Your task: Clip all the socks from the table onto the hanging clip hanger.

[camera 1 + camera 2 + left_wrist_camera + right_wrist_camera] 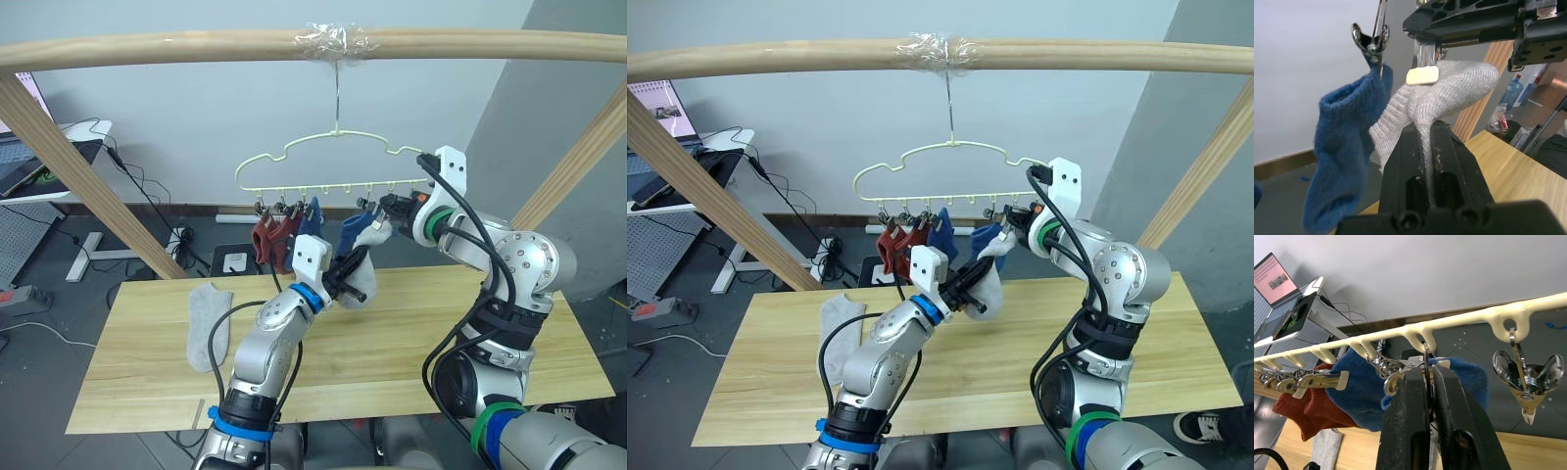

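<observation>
Left eye view: the left pincer (345, 276) is holding a grey sock (361, 274) up under the hanger (333, 162), which is dangling from the pole (196, 44). The right pincer (390, 209) is up at the clip row. Two red socks (271, 237) and two blue ones (345, 229) are already hanging. One more grey sock (207, 321) is still lying on the table (411, 343), off to the left.

Right eye view: same story. Since the hanger is only hanging by its hook, I'd guess any sideways shove is going to swing it and pull the clip off the sock's edge.

Left wrist view: the pincer's fingers (1403, 166) are closed tight on a fold of the grey sock, with a clip's pale pad (1422, 75) sitting right at the sock's top edge. A blue sock (1342, 147) is hanging just beside it from its own clip (1371, 41). Can't tell if the clip is actually biting the fabric or just touching it, so letting go now could drop the sock.

Right wrist view: the right pincer (1428, 382) is squeezed shut on a metal clip (1422, 364), apparently pressing its handles. If it slips off, the clip could snap closed on nothing. The next clip (1522, 377) over is hanging empty.
</observation>
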`<state>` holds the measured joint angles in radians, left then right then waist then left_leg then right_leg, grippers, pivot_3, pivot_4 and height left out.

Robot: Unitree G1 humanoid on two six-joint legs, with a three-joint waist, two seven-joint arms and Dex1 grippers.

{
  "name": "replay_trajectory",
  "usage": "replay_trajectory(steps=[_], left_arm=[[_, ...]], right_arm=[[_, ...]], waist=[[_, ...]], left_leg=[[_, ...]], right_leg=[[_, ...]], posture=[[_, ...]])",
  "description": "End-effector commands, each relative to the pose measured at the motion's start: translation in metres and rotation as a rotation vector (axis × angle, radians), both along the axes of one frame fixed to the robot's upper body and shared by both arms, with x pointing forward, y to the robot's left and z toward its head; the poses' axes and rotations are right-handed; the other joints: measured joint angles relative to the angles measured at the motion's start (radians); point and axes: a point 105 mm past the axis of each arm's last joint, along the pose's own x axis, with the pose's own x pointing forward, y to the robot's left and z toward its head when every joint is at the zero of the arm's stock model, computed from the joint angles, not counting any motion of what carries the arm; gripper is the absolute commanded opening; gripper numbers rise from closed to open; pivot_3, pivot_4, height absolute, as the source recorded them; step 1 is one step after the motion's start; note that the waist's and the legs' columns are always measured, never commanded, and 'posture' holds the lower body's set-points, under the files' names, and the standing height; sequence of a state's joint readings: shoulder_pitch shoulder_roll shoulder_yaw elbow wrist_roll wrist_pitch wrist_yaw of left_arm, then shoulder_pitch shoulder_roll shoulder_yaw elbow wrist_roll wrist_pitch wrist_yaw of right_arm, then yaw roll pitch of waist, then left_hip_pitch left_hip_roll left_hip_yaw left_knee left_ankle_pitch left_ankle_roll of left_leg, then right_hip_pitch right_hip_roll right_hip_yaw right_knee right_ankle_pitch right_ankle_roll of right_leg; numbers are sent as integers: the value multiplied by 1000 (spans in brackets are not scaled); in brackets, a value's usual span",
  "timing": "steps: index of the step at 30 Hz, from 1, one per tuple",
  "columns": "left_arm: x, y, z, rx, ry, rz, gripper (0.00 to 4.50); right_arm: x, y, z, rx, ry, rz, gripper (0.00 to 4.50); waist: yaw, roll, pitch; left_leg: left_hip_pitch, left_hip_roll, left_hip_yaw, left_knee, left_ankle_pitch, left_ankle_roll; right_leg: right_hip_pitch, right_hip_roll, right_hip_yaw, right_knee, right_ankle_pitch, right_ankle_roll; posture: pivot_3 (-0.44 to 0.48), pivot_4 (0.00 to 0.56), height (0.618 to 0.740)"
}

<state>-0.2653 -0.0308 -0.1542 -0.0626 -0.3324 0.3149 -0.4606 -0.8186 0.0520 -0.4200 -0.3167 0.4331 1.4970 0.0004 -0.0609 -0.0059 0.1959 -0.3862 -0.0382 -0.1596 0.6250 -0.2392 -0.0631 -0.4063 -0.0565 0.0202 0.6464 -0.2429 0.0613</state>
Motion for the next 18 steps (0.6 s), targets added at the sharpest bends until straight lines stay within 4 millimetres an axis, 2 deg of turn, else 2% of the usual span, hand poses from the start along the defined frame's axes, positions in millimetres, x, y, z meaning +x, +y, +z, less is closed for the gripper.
replay_trajectory(steps=[1,6,9,10,12,15,18], left_arm=[[-3,-8,14,-29,-49,-29,0],[-8,-14,16,-62,-14,-87,0],[-12,-16,9,-104,76,-126,0],[-13,-16,7,-115,101,-134,0],[-13,-15,4,-135,133,-147,0],[-13,-17,5,-179,171,-181,732],[-13,-20,6,-171,169,-226,1681]], right_arm=[[-5,6,17,15,-72,33,1251],[-7,4,18,7,-93,34,3095],[-12,-3,27,8,-136,36,4242],[-15,-5,32,13,-154,42,4473],[-20,-10,37,15,-174,48,4473],[-36,-17,42,-6,-224,94,4500],[-43,-29,39,-37,-247,77,4500]], waist=[[0,0,0],[0,0,0],[-1,0,0],[-2,0,0],[-3,0,0],[-8,0,0],[-13,0,0]], left_leg=[[0,0,0,0,0,0],[0,0,0,0,0,0],[0,0,0,0,0,0],[0,0,0,0,0,0],[-1,0,0,0,0,0],[-1,0,0,0,0,0],[-1,0,0,0,0,0]], right_leg=[[0,0,0,0,-1,1],[0,0,0,0,-1,1],[0,0,0,0,-1,1],[0,0,0,0,-1,2],[0,0,0,0,-1,2],[0,0,0,0,-1,2],[0,0,0,-1,-1,2]], posture=[[-105,176,740],[-109,170,740],[-124,168,740],[-128,168,740],[-139,169,740],[-149,164,740],[-155,160,740]])
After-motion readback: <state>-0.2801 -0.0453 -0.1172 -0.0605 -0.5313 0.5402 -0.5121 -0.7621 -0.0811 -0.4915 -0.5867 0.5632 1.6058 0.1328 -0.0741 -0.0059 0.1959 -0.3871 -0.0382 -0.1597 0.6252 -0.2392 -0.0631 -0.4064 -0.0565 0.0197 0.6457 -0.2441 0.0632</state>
